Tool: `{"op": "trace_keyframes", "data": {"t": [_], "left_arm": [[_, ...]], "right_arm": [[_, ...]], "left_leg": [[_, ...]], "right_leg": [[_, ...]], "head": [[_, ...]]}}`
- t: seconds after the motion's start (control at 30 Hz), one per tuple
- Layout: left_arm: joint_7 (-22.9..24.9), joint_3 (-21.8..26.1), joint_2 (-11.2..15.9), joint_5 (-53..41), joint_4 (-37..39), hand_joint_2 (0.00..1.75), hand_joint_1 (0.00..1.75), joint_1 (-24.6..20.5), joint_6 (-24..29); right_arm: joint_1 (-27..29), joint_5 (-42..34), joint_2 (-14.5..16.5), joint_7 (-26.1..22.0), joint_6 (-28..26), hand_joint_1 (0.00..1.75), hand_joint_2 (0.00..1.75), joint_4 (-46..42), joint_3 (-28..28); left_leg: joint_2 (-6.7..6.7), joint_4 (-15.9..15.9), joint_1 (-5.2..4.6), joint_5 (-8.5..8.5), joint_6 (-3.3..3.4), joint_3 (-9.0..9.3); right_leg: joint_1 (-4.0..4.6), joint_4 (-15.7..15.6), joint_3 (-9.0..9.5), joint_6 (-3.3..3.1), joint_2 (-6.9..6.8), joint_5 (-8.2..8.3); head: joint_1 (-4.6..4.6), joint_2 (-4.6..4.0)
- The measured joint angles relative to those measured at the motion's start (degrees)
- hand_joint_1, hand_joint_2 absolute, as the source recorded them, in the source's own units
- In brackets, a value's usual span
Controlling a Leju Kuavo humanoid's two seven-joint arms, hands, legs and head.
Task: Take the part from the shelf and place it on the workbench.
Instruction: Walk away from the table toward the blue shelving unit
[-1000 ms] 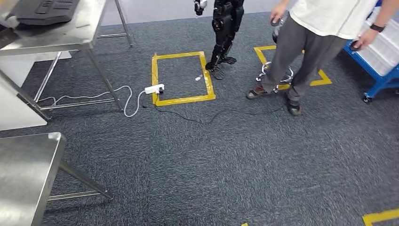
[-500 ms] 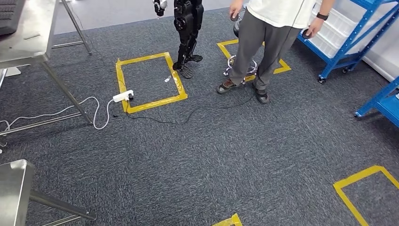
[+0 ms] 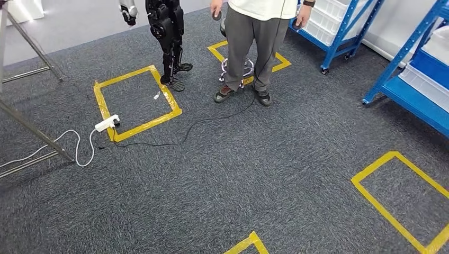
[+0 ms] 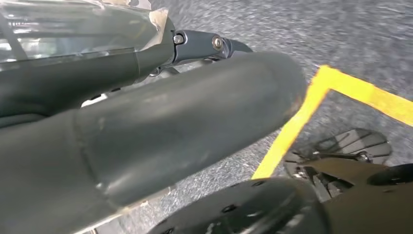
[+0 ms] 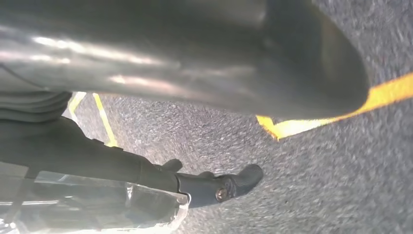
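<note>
Workbench of bare steel (image 3: pixel 33 41) shows its legs far left; a white power strip (image 3: pixel 106 124) lies nearby. Blue metal shelf (image 3: pixel 407 98) with white bins (image 3: pixel 423 79) stands right; the part's place is unclear. Left hand (image 4: pixel 185 126), right hand (image 5: pixel 195 53): grip cannot be told.

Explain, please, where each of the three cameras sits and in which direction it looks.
Head view: high on the robot, looking forward and down at grey carpet, yellow tape squares, blue shelves, a standing person and another robot's legs.
Left wrist view: behind the left hand, looking down at carpet and yellow tape; thick thumb and dark fingers show.
Right wrist view: behind the right hand, looking down at carpet and yellow tape; thumb and fingers show.
Shared: all three see grey carpet with yellow tape.
</note>
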Motion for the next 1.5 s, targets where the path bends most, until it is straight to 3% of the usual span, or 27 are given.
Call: {"op": "trace_keyframes", "data": {"t": [0.07, 0.13, 0.17, 0.23, 0.3, 0.33, 0.4, 0.47, 0.53, 0.6, 0.63, 0.67, 0.73, 0.8, 0.87, 0.9, 0.97, 1.03, 1.07, 1.1, 1.13, 1.2, 1.27, 1.33, 1.4, 1.43, 1.5], "left_arm": [[0.0, 0.0, 0.0, -0.1, 0.0, 0.00, 0.00, 0.2, 0.0], [0.0, 0.1, 0.0, -0.2, 0.0, 0.00, 0.00, 0.4, 0.0], [-0.1, 0.1, 0.0, -0.4, 0.0, 0.00, 0.00, 0.4, 0.0], [-0.1, 0.1, 0.0, -0.6, 0.0, 0.00, 0.00, 0.4, 0.0], [-0.1, 0.2, 0.1, -0.7, 0.0, 0.00, 0.00, 0.3, 0.0], [-0.1, 0.2, 0.1, -0.8, 0.0, 0.00, 0.00, 0.3, 0.0], [-0.1, 0.2, 0.0, -1.1, 0.0, 0.00, 0.00, 0.1, -0.1], [-0.1, 0.2, -0.1, -1.2, 0.0, 0.00, 0.00, 0.0, -0.1], [-0.1, 0.3, -0.1, -1.2, 0.0, 0.00, 0.00, 0.0, 0.0], [-0.2, 0.3, -0.1, -1.2, 0.0, 0.00, 0.00, 0.1, 0.1], [-0.2, 0.3, -0.1, -1.3, 0.0, 0.00, 0.00, 0.1, 0.1], [-0.3, 0.3, -0.1, -1.3, 0.0, 0.00, 0.00, 0.1, 0.2], [-0.3, 0.3, -0.2, -1.6, 0.0, 0.00, 0.00, 0.0, 0.2], [-0.3, 0.4, -0.2, -1.6, 0.0, 0.00, 0.00, 0.0, 0.2], [-0.3, 0.4, -0.2, -1.6, 0.0, 0.00, 0.00, -0.2, 0.2], [-0.3, 0.4, -0.2, -1.6, 0.0, 0.00, 0.00, -0.4, 0.2], [-0.3, 0.4, -0.3, -1.6, 0.0, 0.00, 0.00, -0.6, 0.2], [-0.3, 0.4, -0.3, -1.6, 0.0, 0.00, 0.00, -0.6, 0.2], [-0.3, 0.4, -0.3, -1.6, 0.0, 0.00, 0.00, -0.5, 0.1], [-0.3, 0.5, -0.3, -1.6, 0.0, 0.00, 0.00, -0.5, 0.1], [-0.3, 0.5, -0.3, -1.6, 0.0, 0.00, 0.00, -0.4, 0.1], [-0.3, 0.6, -0.2, -1.6, 0.0, 0.00, 0.00, -0.4, 0.1], [-0.3, 0.6, -0.2, -1.6, 0.0, 0.00, 0.00, -0.4, 0.1], [-0.3, 0.6, -0.1, -1.7, 0.0, 0.00, 0.00, -0.5, 0.0], [-0.3, 0.6, -0.1, -1.7, 0.0, 0.00, 0.00, -0.6, -0.1], [-0.3, 0.6, -0.1, -1.7, 0.0, 0.00, 0.00, -0.6, -0.1], [-0.3, 0.6, -0.2, -1.8, 0.0, 0.00, 0.00, -0.6, -0.1]], "right_arm": [[0.0, 0.0, -0.1, 0.0, 0.0, 0.00, 0.00, 0.0, 0.0], [0.1, 0.0, -0.1, 0.0, 0.0, 0.00, 0.00, 0.0, 0.0], [0.2, 0.0, -0.1, 0.0, 0.0, 0.00, 0.00, 0.0, 0.0], [0.2, -0.1, 0.0, 0.1, 0.0, 0.00, 0.00, 0.0, 0.0], [0.1, -0.3, 0.0, 0.3, -0.1, 0.00, 0.00, 0.0, 0.0], [0.1, -0.4, 0.0, 0.4, -0.1, 0.00, 0.00, 0.0, 0.0], [0.2, -0.5, -0.1, 0.5, -0.2, 0.00, 0.00, 0.0, 0.0], [0.3, -0.4, -0.1, 0.6, -0.3, 0.00, 0.00, 0.0, 0.0], [0.2, -0.3, -0.1, 0.5, -0.3, 0.00, 0.00, 0.0, 0.1], [0.2, -0.2, -0.1, 0.5, -0.3, 0.00, 0.00, 0.0, 0.3], [0.2, -0.2, -0.1, 0.5, -0.3, 0.00, 0.00, 0.0, 0.3], [0.3, -0.2, -0.1, 0.5, -0.3, 0.00, 0.00, 0.0, 0.3], [0.3, -0.3, -0.2, 0.5, -0.3, 0.00, 0.00, 0.0, 0.3], [0.1, -0.3, -0.2, 0.5, -0.3, 0.00, 0.00, 0.0, 0.4], [0.1, -0.3, -0.2, 0.5, -0.3, 0.00, 0.00, 0.0, 0.4], [0.2, -0.3, -0.2, 0.5, -0.3, 0.00, 0.00, 0.0, 0.4], [0.2, -0.3, -0.3, 0.5, -0.3, 0.00, 0.00, 0.0, 0.4], [0.1, -0.3, -0.2, 0.5, -0.3, 0.00, 0.00, 0.0, 0.4], [0.1, -0.3, -0.2, 0.5, -0.3, 0.00, 0.00, 0.0, 0.4], [0.1, -0.3, -0.2, 0.5, -0.3, 0.00, 0.00, 0.0, 0.4], [0.1, -0.3, -0.2, 0.5, -0.3, 0.00, 0.00, 0.0, 0.4], [0.2, -0.3, -0.2, 0.5, -0.3, 0.00, 0.00, 0.0, 0.4], [0.2, -0.3, -0.1, 0.5, -0.3, 0.00, 0.00, 0.0, 0.4], [0.1, -0.3, 0.0, 0.5, -0.3, 0.00, 0.00, 0.0, 0.4], [0.3, -0.5, 0.0, 0.5, -0.3, 0.00, 0.00, 0.0, 0.4], [0.4, -0.5, -0.1, 0.6, -0.3, 0.00, 0.00, 0.0, 0.4], [0.3, -0.6, -0.1, 0.6, -0.3, 0.00, 0.00, 0.0, 0.4]], "left_leg": [[-1.17, 6.6, 0.04, -2.74, -0.17, -3.47], [-1.49, 7.5, 0.14, -1.47, -0.27, -4.45], [-1.80, 5.0, 0.27, 0.56, -0.26, -3.50], [-4.44, -2.1, 0.71, 4.36, -0.19, -0.49], [-6.67, -5.8, 0.80, 5.51, 0.09, 0.97], [-6.73, -6.2, 0.56, 5.41, 0.41, 1.05], [-5.15, -6.6, 0.20, 5.85, 1.40, 1.14], [-3.45, -7.3, 0.22, 6.42, 2.40, 1.26], [-1.64, -7.6, 0.14, 6.62, 2.84, 1.20], [0.23, -7.5, 0.01, 6.59, 2.86, 1.06], [1.07, -7.5, 0.02, 6.55, 2.79, 1.03], [1.83, -7.5, 0.08, 6.48, 2.68, 1.06], [3.13, -7.5, 0.06, 6.20, 2.20, 1.32], [4.29, -7.4, -0.16, 5.75, 1.37, 1.80], [5.38, -7.6, -0.16, 5.38, 0.56, 2.45], [5.58, -7.6, 0.03, 5.18, 0.17, 2.71], [3.51, -5.6, 0.39, 3.46, -0.43, 2.20], [0.03, 0.8, 0.54, -0.22, -0.66, -0.70], [-0.89, 4.6, 0.54, -1.80, -0.68, -2.62], [-1.36, 7.4, 0.52, -2.46, -0.66, -4.23], [-1.55, 8.2, 0.53, -1.90, -0.58, -5.01], [-2.08, 3.7, 0.54, 2.03, -0.24, -3.69], [-4.32, -3.5, 0.59, 5.61, 0.18, -0.86], [-5.57, -6.6, 0.38, 6.52, 0.45, 0.36], [-4.38, -7.1, 0.14, 6.72, 1.05, 0.57], [-3.76, -7.6, 0.12, 6.96, 1.54, 0.78], [-2.20, -8.4, 0.27, 7.50, 2.35, 1.07]], "right_leg": [[0.13, 0.0, 0.01, -0.40, 1.35, 0.05], [0.21, 0.0, 0.16, -0.43, 2.93, 0.06], [0.19, 0.1, 0.29, -0.40, 3.73, 0.07], [0.32, 0.3, 0.29, -0.20, 5.20, 0.07], [0.47, 0.6, -0.25, 0.42, 6.46, 0.22], [0.47, 0.6, -0.65, 0.89, 7.11, 0.37], [0.30, 0.7, -1.44, 1.74, 7.67, 0.61], [0.35, 3.5, -3.16, 1.85, 5.16, -0.84], [0.34, 10.2, -6.45, 1.53, 2.05, -4.03], [0.07, 15.8, -9.00, 1.85, 1.11, -6.01], [-0.12, 15.9, -8.80, 2.28, 0.84, -5.82], [-0.32, 13.7, -7.43, 2.80, 0.43, -4.87], [-0.57, 5.8, -2.82, 3.53, -1.84, -2.33], [-0.26, 1.0, -0.05, 3.17, -3.78, -0.99], [0.19, 0.5, -0.05, 2.28, -3.22, -0.86], [-0.11, 0.4, 0.02, 1.86, -2.52, -0.84], [-0.65, 0.2, 0.32, 0.96, -1.22, -0.57], [-0.67, 0.2, 0.46, 0.30, 0.12, -0.38], [-0.51, 0.2, 0.45, 0.15, 0.85, -0.35], [-0.36, 0.2, 0.47, 0.12, 1.71, -0.36], [-0.26, 0.2, 0.52, 0.12, 2.57, -0.37], [-0.19, 0.3, 0.70, 0.13, 4.27, -0.37], [-0.03, 0.4, 0.70, 0.26, 5.74, -0.39], [0.08, 0.4, 0.25, 0.72, 6.80, -0.33], [0.07, 0.2, -0.30, 1.53, 7.68, -0.18], [0.12, 0.6, -0.68, 1.82, 7.10, -0.38], [0.23, 4.4, -2.58, 1.84, 4.31, -2.37]], "head": [[-0.01, 0.00], [-0.02, 0.00], [-0.01, 0.00], [-0.01, 0.00], [0.04, 0.00], [0.05, 0.00], [0.03, 0.00], [0.27, 0.00], [0.53, 0.00], [0.59, 0.00], [0.60, 0.00], [0.61, 0.00], [0.66, 0.00], [0.60, 0.00], [0.53, 0.00], [0.49, 0.00], [0.28, 0.00], [0.04, 0.00], [0.02, 0.00], [0.03, 0.00], [0.03, 0.00], [0.02, 0.00], [0.03, 0.00], [0.07, 0.00], [0.08, 0.00], [0.07, 0.00], [0.36, 0.00]]}}
